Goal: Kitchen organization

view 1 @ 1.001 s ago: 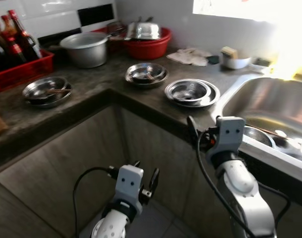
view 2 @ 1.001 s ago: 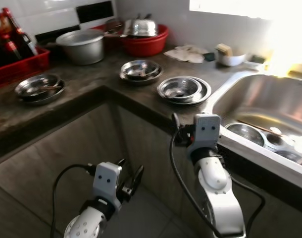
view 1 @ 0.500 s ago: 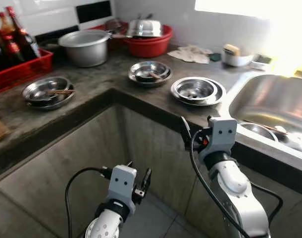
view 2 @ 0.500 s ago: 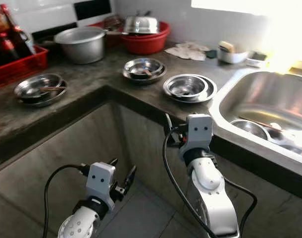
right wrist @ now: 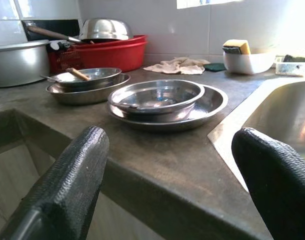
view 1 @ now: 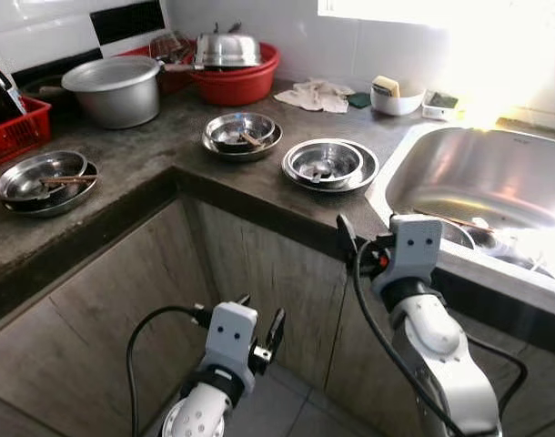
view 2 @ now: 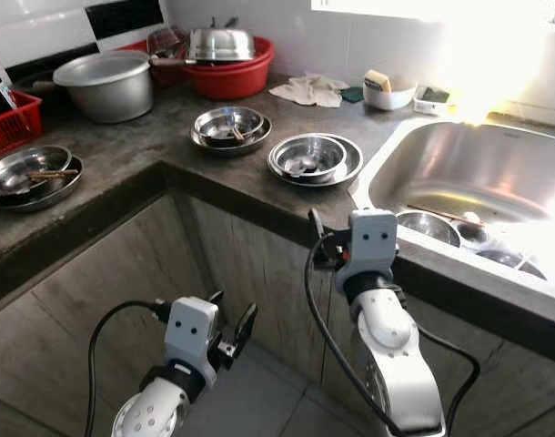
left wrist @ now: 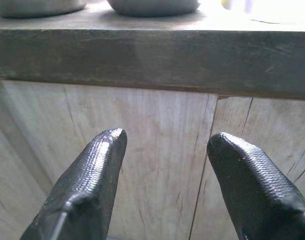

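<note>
Clearly best begun with the nearest stack: steel bowl [right wrist: 156,96] nested in its plate [right wrist: 212,102], close to the counter's front edge [view 1: 259,202] and just beside the sink [view 1: 496,173]. Right gripper [right wrist: 167,165] raised level with the counter lip and aimed straight at that stack, fingers spread wide and empty; should rise a little more before going forward, so the fingers clear the stone edge rather than knocking it. Worth pinching the bowl's rim only, since the plate beneath may slide on the smooth top. Left gripper [left wrist: 165,150] low before the cupboard doors [left wrist: 142,150], fingers parted, nothing held; better kept down and out of the way. Open room between the stack and a second bowl [view 1: 242,135] holding utensils; tighter toward the sink rim. Red basin [view 1: 237,77] and big pot [view 1: 114,89] well back by the wall.
</note>
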